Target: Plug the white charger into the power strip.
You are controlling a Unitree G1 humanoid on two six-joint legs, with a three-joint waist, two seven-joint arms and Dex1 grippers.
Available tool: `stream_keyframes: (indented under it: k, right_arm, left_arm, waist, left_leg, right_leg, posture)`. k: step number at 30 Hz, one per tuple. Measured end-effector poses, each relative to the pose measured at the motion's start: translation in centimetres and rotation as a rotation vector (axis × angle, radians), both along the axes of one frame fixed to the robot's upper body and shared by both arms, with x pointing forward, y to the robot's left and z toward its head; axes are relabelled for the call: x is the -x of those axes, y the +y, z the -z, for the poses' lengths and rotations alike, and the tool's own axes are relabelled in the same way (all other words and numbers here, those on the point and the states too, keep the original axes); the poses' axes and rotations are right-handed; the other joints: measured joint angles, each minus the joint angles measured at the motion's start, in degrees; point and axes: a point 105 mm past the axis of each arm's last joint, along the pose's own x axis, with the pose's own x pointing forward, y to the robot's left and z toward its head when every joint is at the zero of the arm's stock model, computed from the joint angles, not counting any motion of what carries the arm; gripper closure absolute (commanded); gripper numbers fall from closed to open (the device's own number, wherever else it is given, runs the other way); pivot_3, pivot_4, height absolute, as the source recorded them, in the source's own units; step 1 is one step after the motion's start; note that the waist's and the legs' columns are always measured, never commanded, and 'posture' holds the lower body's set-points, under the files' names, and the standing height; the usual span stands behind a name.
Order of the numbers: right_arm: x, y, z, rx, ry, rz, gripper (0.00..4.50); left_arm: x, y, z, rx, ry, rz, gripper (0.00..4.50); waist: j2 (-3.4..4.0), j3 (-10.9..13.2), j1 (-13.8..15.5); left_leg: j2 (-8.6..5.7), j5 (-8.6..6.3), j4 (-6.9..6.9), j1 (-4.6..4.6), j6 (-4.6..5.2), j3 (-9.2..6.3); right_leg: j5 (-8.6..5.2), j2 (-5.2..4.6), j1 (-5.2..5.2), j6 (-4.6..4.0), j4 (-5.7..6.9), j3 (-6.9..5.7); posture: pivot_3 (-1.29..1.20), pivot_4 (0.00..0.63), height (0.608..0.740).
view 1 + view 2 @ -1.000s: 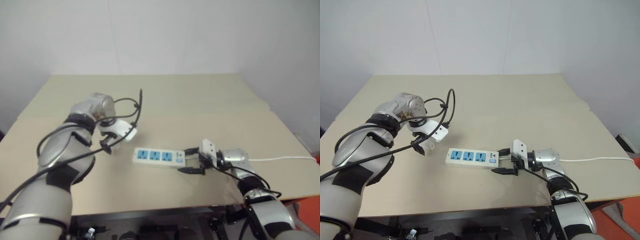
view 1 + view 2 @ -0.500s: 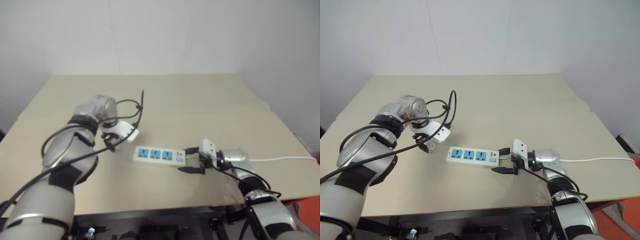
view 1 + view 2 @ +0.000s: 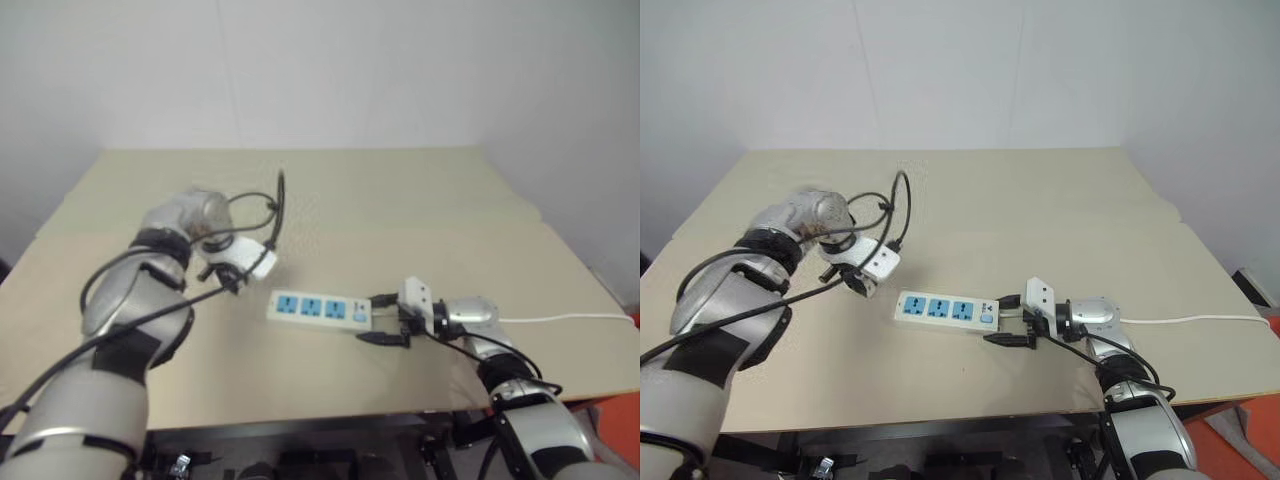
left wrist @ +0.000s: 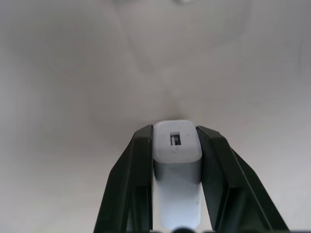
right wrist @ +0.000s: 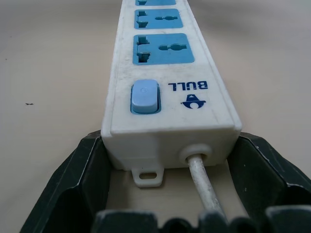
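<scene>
A beige table point(image 3: 400, 210) is seen from above. On it, a power strip point(image 3: 945, 311) lies flat, with three blue sockets facing up and a blue switch point(image 5: 145, 96) at its right end. A thin white cord point(image 3: 1200, 320) runs from that end off to the right. The right gripper point(image 5: 163, 194) is placed at the switch end, its black fingers point(image 5: 73, 179) clamped on either side of the strip's end. To the left of the strip, the left gripper point(image 4: 177, 145) is clamped on the white charger point(image 4: 177, 160), which is held above the tabletop, well apart from the sockets.
</scene>
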Motion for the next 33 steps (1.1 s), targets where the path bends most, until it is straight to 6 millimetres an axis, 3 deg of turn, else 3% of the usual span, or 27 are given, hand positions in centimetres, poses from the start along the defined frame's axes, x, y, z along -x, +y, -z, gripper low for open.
stream_keyframes:
  k: [3,6,9,12,16,19,25,33]
  right_arm:
    - [0.0,-0.1,0.0,0.004,-0.003,0.0,1.09]
    - [0.0,-0.2,0.0,0.01,-0.005,-0.001,1.09]
    - [0.0,-0.2,0.0,0.015,-0.004,0.002,1.09]
    - [-0.1,-0.1,0.0,0.018,-0.005,0.001,1.09]
    - [0.0,0.0,0.0,0.019,-0.01,-0.004,1.09]
    - [0.1,-0.1,0.0,0.019,-0.008,-0.005,1.09]
    - [0.2,-0.1,0.2,0.018,-0.006,-0.004,1.09]
    - [0.2,0.1,0.2,0.016,-0.009,-0.008,1.09]
  left_arm:
    - [-0.1,-0.9,-6.0,0.183,-0.107,0.024,3.5]
    - [0.6,-2.8,-11.7,0.506,-0.2,0.064,3.5]
    - [2.2,-4.3,-14.0,0.929,-0.082,0.102,3.5]
    - [3.2,-4.4,-12.1,1.189,0.126,0.086,3.5]
    - [4.1,-3.7,-8.5,1.376,0.318,0.034,3.5]
    - [4.9,-4.3,-6.7,1.493,0.418,0.05,3.5]
    - [5.4,-6.9,-1.8,1.496,0.533,0.011,3.5]
    - [4.8,-9.2,1.1,1.465,0.579,-0.049,3.5]
  waist:
    - [0.0,0.0,0.0]
    - [0.01,0.0,-0.07]
    - [0.07,-0.04,-0.09]
    - [0.09,-0.05,-0.12]
    - [0.08,-0.05,-0.16]
    - [0.08,-0.05,-0.11]
    - [0.08,-0.05,0.05]
    - [0.08,-0.05,-0.08]
  left_leg:
    - [-0.01,0.0,-0.01,-0.01,0.0,-0.02]
    - [-0.01,-0.01,-0.01,0.08,0.01,-0.04]
    - [0.0,-0.01,-0.01,0.16,0.01,-0.1]
    - [-0.01,0.0,0.01,0.24,0.01,-0.1]
    - [0.0,0.01,0.02,0.16,-0.01,-0.12]
    - [0.0,0.02,0.05,0.12,-0.04,-0.11]
    - [-0.03,0.05,0.05,0.18,-0.07,-0.07]
    - [-0.05,0.05,0.01,0.2,-0.07,-0.07]
  right_leg:
    - [0.0,-0.02,0.04,0.01,0.0,-0.02]
    - [-0.01,-0.09,0.09,0.03,0.01,-0.01]
    - [-0.02,-0.12,0.14,0.03,0.07,0.0]
    - [-0.02,-0.12,0.17,0.03,0.1,0.02]
    - [0.0,-0.09,0.16,0.0,0.12,-0.03]
    - [0.01,-0.1,0.18,0.0,0.1,-0.06]
    - [0.0,-0.08,0.21,0.0,-0.01,-0.05]
    - [0.0,-0.07,0.25,0.0,-0.03,-0.03]
  posture:
    - [0.0,0.15,0.74]
    - [0.0,0.15,0.74]
    - [0.0,0.15,0.74]
    - [0.0,0.15,0.74]
    - [0.0,0.15,0.74]
    - [0.0,0.15,0.74]
    - [0.0,0.15,0.74]
    - [0.0,0.15,0.74]
